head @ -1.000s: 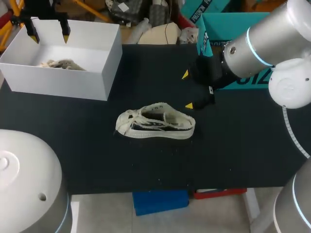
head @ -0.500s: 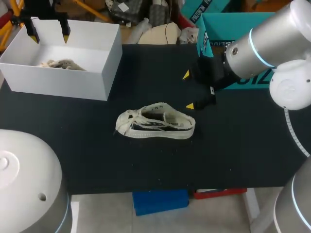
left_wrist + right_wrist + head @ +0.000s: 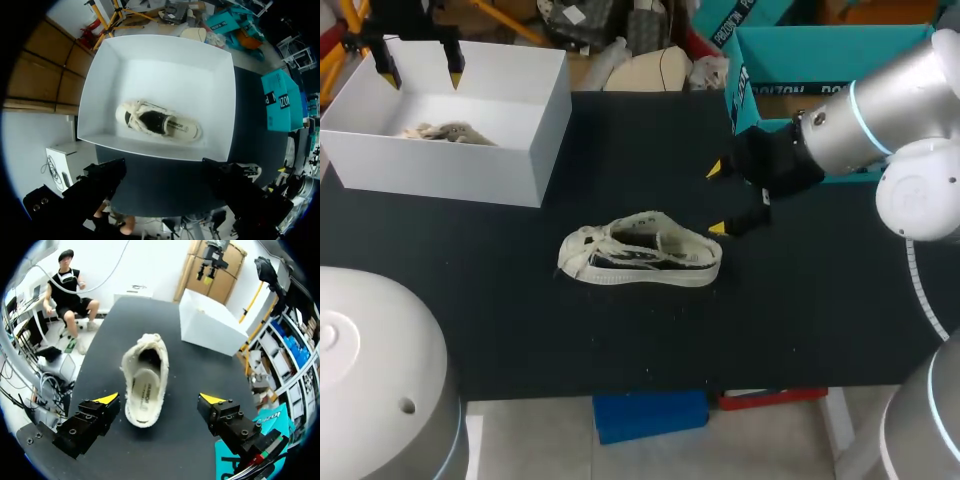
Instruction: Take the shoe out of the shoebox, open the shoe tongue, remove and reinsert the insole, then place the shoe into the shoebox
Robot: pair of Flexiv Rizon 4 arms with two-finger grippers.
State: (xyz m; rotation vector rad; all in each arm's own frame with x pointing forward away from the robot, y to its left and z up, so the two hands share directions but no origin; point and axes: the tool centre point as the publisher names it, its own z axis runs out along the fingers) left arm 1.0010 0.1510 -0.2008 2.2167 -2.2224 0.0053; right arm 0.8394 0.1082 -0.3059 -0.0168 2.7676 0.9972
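Head view showed the shoe (image 3: 640, 250) out on the dark table (image 3: 820, 300), near its middle, resting on its sole with the toe pointing left and the heel pointing right. The right gripper (image 3: 716, 198) hung just right of the heel with its yellow-tipped fingers spread wide and nothing between them. In the right wrist view the shoe (image 3: 144, 385) lay straight ahead of that gripper (image 3: 160, 399), heel end nearest. An insole appeared to sit flat inside the opening, so I could not tell whether it had already been out.

I judged the step in hand to be work on the shoe's opening. To do it well, the right fingers should come down astride the heel and pinch it from both sides, pinning the shoe flat. That would leave the tongue and laces at the far end free to be lifted. A grip too high on the soft collar might fold it or tip the shoe over.

At the far left, the white shoebox (image 3: 450, 165) stood open, and I saw no lid. The left gripper (image 3: 420, 74) hung over its far edge, fingers apart and holding nothing. From the left wrist view, the shoebox (image 3: 222, 90) held a second shoe (image 3: 159, 122) lying alone on its floor.
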